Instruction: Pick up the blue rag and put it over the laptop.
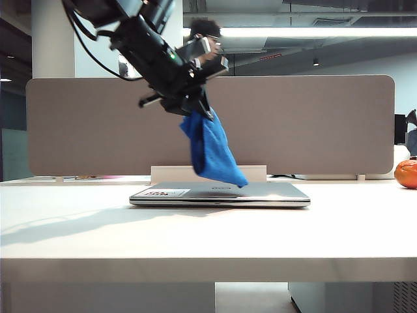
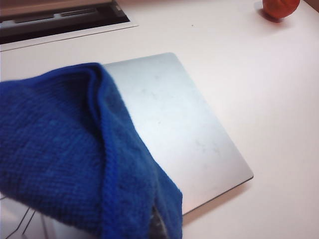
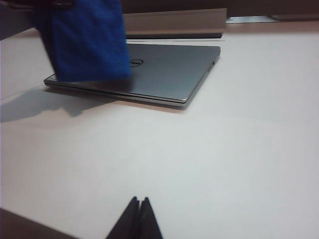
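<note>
The left hand [image 1: 195,104] hangs in the air above the closed laptop [image 1: 221,193], pinched tight on the top of the blue rag [image 1: 212,151]. The rag droops from it in a long fold, and in the exterior view its lowest corner comes down to the lid near the middle; whether it actually touches the lid cannot be told. In the left wrist view the rag [image 2: 75,159] fills most of the near side of the picture and hides part of the laptop [image 2: 184,134], whose bare silver lid shows beyond it.

The laptop lies flat on the white bench [image 1: 195,235], with a white sticker [image 1: 166,192] bearing red print at 1 end of its lid. In the right wrist view the rag [image 3: 84,42] hangs in front of the laptop [image 3: 169,74] and a small round logo [image 3: 135,62] shows just beside its edge.

The right hand [image 3: 139,201] sits low over bare bench, well apart from the laptop, its 2 fingers [image 3: 129,224] pressed together on nothing.

An orange round object [image 1: 406,173] rests on the bench far off to the right side, and a grey partition [image 1: 313,124] stands behind the bench.
</note>
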You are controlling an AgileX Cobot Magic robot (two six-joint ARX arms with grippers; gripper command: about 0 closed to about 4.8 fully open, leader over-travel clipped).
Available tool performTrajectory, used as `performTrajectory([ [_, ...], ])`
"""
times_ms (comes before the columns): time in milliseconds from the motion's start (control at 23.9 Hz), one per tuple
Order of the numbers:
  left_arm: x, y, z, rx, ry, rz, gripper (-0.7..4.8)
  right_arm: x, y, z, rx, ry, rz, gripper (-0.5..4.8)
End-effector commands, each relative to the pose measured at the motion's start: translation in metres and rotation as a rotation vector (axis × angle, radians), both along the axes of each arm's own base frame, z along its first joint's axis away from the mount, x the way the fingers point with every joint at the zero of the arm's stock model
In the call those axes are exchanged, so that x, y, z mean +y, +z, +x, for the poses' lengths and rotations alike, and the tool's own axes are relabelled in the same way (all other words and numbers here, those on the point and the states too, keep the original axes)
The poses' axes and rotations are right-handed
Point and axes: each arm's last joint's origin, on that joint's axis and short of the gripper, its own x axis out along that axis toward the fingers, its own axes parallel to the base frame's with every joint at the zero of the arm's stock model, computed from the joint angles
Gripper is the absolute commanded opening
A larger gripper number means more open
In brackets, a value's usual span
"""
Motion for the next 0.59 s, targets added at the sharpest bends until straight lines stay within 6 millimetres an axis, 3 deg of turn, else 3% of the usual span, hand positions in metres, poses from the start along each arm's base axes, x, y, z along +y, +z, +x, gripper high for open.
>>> performTrajectory([
  [42, -0.009, 0.003, 0.019, -0.034, -0.006, -0.021, -0.06, 0.000, 0.001, 0.000, -0.017, 0.011, 0.005, 0.00],
  [335, -0.025, -0.006, 0.055, -0.045, 0.001, -0.027, -0.06, 0.000, 0.001, 0.000, -0.017, 0.008, 0.004, -0.01],
  [586, -0.021, -0.040, 0.089, 0.047, 0.048, 0.024, -0.06, 0.000, 0.001, 0.000, -0.017, 0.008, 0.004, 0.00],
])
